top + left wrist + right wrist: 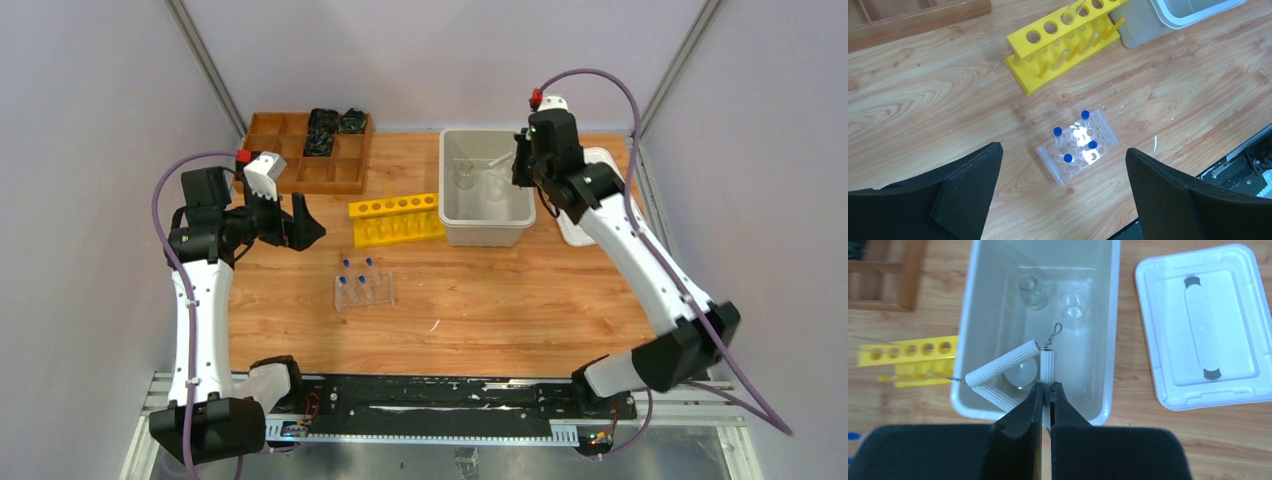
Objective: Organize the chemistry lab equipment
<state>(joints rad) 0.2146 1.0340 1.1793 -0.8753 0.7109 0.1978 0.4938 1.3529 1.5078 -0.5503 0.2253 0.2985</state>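
My right gripper is shut on one side of the white triangle frame, which hangs over the open white bin. Inside the bin stand two small clear beakers, and a white round dish lies below the triangle. The clear plastic tube rack sits on the table with several blue-capped tubes upright in it. My left gripper hovers wide open above and to the left of that rack, holding nothing. From above, the rack lies mid-table and the right gripper is over the bin's right side.
A yellow six-hole rack stands just left of the bin. The bin's white lid lies on the table to its right. A wooden compartment tray with black items sits at the back left.
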